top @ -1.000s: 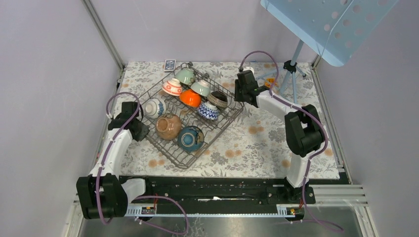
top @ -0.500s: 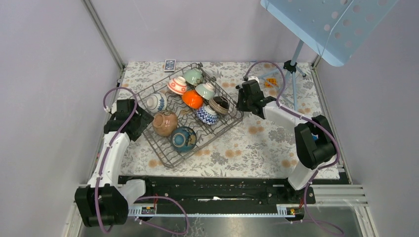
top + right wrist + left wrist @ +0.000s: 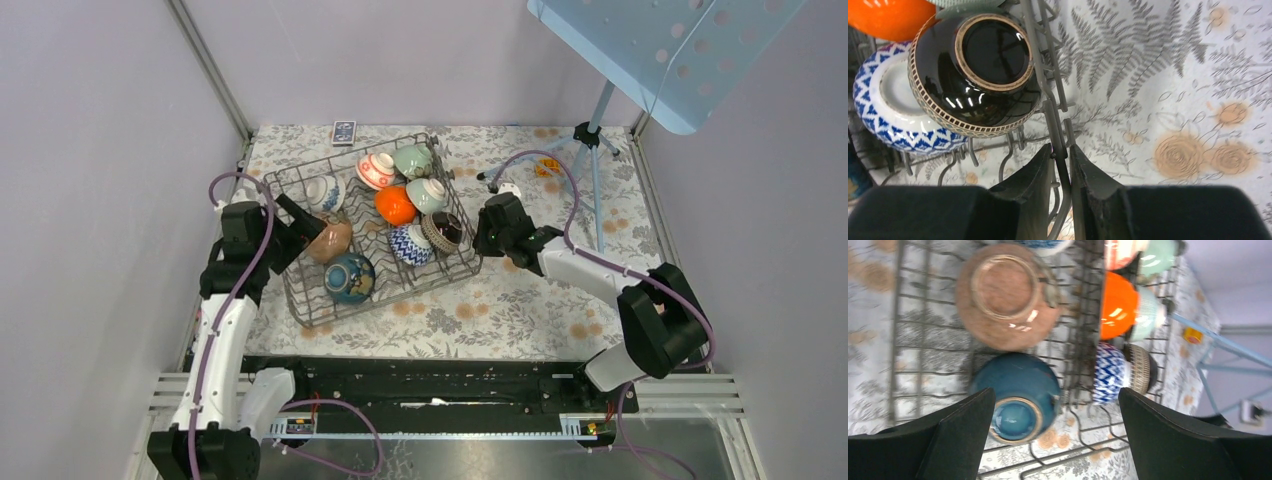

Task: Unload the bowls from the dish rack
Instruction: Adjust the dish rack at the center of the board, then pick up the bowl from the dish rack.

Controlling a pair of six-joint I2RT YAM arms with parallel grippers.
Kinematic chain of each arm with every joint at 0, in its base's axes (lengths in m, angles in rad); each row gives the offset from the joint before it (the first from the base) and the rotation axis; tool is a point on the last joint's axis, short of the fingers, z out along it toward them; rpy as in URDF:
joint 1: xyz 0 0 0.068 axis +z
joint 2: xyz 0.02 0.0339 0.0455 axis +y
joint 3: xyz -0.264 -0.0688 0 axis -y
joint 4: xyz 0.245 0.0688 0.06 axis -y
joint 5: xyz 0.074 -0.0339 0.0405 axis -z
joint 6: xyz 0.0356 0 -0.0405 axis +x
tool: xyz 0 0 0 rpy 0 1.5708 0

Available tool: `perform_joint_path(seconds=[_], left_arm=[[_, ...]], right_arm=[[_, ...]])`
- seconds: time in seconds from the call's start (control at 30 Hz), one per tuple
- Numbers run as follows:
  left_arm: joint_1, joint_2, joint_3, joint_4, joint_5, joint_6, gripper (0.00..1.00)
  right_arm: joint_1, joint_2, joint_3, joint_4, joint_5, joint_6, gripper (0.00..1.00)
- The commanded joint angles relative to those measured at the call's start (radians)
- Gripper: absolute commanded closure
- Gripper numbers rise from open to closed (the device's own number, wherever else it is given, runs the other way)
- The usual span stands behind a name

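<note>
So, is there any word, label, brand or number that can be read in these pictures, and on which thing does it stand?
No text can be read in any view.
Small dark blue card behind the dish rack: pale marks, too small to read.
Small yellow thing beyond the rack: blurred, nothing legible.
Bowls: painted patterns only, as on the blue zigzag bowl; no letters.

Floral table (image 3: 560, 290) with 1 dish rack (image 3: 400, 290), 1 tripod (image 3: 590, 135)

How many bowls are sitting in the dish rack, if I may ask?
9: white-blue, red-patterned and mint along the far side; orange, pale green mid-rack; zigzag, black right; brown, teal near left. None seems hidden.
</note>
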State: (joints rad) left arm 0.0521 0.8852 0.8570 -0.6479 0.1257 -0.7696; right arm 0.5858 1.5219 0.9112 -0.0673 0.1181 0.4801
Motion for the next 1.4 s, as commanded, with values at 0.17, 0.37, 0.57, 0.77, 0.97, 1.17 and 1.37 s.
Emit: perform_joint_path(seconds=[0.17,0.37,0.57,0.77,0.97,1.17,1.37], left_arm=[[-0.134,-0.028,-0.074,0.327,0.296,0.108,0.01],[-0.25,0.015,-0.088,0.379,0.233,0.127,0.01],[-0.266,0.051,-0.092,0.404,0.222,0.126,0.01],[-0.339,0.092,-0.087,0.406,0.223,0.152,0.01],[-0.347,0.049,-0.102,0.32,0.132,0.185,0.01],[-0.347,-0.022,-0.043,0.228,0.028,0.2,0.01],[-0.347,-0.041,-0.01,0.217,0.063,0.182,0.01]], right_arm=[[0.059,-0.09,-0.129,-0.066,-0.039,0.126,0.88],[0.07,-0.12,-0.18,-0.057,-0.033,0.159,0.99],[0.082,-0.151,-0.224,-0.037,-0.038,0.204,1.0],[0.131,-0.194,-0.265,-0.02,-0.034,0.267,1.0],[0.154,-0.233,-0.277,-0.031,-0.008,0.273,1.0],[0.154,-0.296,-0.22,-0.102,0.018,0.197,0.6],[0.154,-0.39,-0.139,-0.165,0.013,0.087,0.33]])
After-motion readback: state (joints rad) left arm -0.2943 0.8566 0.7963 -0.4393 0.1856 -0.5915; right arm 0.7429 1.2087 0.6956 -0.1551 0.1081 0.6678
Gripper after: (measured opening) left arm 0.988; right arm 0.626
